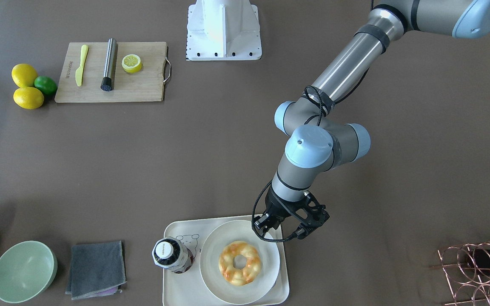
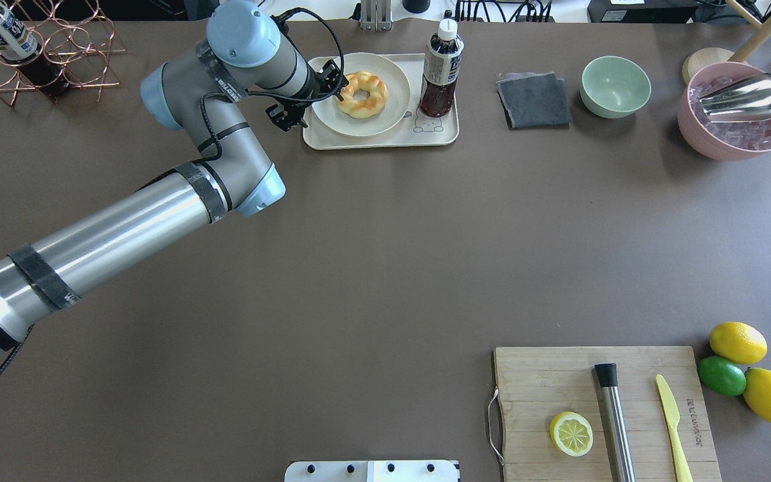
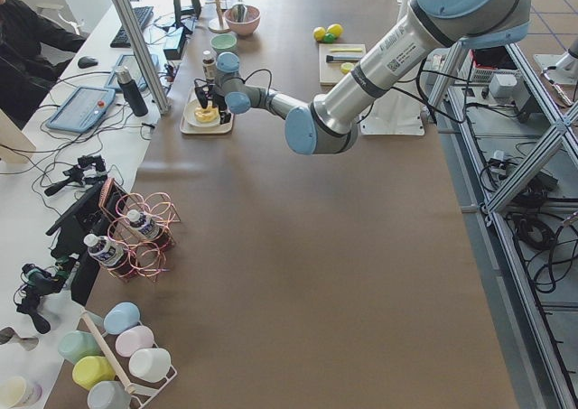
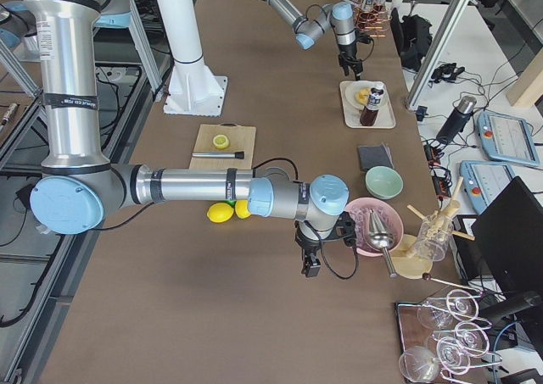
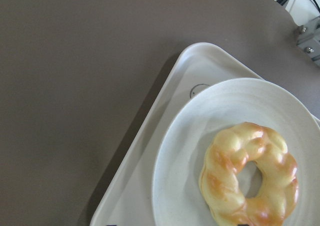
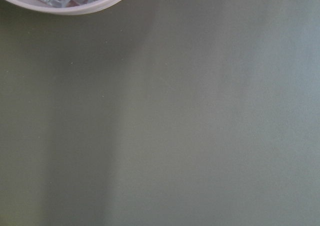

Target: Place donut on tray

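The donut (image 1: 240, 262), a braided yellow ring with orange-brown patches, lies on a round off-white plate (image 1: 215, 250) that sits on the cream tray (image 1: 177, 293). It also shows in the overhead view (image 2: 362, 94) and in the left wrist view (image 5: 250, 173). My left gripper (image 1: 265, 225) hangs just above the plate's rim, beside the donut and apart from it; it looks open and empty. My right gripper (image 4: 310, 267) shows only in the exterior right view, above bare table near a pink ice bowl (image 4: 377, 223); I cannot tell whether it is open or closed.
A dark drink bottle (image 1: 170, 255) stands on the tray beside the plate. A grey cloth (image 1: 96, 267) and a green bowl (image 1: 24, 271) lie further along that edge. A copper wire rack (image 1: 479, 267) stands on the other side. A cutting board (image 1: 111, 72) sits near the robot.
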Robot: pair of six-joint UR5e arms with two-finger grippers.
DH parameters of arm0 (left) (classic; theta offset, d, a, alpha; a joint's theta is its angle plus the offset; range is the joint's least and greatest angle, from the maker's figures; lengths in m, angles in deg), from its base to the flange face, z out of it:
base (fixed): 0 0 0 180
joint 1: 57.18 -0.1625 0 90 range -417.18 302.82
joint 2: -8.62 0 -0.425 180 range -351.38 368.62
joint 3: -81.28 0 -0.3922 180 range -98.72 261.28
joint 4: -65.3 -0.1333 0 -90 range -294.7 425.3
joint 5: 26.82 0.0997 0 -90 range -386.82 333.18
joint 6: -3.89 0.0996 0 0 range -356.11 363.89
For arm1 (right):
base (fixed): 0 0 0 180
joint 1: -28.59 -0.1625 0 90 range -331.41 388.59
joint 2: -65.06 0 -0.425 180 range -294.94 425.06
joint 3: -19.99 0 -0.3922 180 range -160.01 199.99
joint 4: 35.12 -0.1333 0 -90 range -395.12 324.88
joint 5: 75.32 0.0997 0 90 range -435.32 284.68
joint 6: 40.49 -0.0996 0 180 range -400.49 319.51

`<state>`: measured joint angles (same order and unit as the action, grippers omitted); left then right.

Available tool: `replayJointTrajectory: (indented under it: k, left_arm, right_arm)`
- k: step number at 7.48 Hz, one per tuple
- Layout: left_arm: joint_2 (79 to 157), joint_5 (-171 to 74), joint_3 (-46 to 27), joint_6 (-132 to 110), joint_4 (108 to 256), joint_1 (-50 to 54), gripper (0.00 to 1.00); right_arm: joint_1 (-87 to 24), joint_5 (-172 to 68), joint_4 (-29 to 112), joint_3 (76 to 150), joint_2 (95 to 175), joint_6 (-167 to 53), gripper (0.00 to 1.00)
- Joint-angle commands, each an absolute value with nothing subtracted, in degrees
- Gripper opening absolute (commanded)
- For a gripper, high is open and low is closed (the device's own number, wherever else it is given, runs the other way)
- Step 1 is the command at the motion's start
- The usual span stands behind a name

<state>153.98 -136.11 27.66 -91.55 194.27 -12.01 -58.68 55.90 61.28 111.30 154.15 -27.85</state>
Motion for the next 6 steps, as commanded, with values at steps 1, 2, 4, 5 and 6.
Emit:
replayJointTrajectory:
  k: [1, 2, 4, 5, 6]
  left_arm:
    - [144.12, -138.62, 10.00, -80.96, 183.04, -10.34, 0.98]
    - [140.58, -138.71, 4.87, -75.09, 181.51, -9.72, 0.98]
    - [131.46, -138.27, -5.59, -64.80, 180.53, -8.76, 0.98]
    - [126.62, -138.36, -10.08, -62.40, 180.44, -7.10, 0.98]
    - [122.83, -139.92, -12.99, -62.38, 180.18, -3.34, 0.98]
  right_arm:
    - [-58.77, 55.82, 61.30, 111.22, 154.18, -28.18, 1.00]
    - [-58.77, 55.82, 61.30, 111.22, 154.26, -28.27, 1.00]
    - [-58.77, 55.82, 61.21, 111.22, 154.61, -28.36, 1.00]
    - [-58.86, 55.73, 61.21, 111.22, 154.62, -28.27, 1.00]
    - [-58.86, 55.73, 61.21, 111.22, 154.62, -28.27, 1.00]
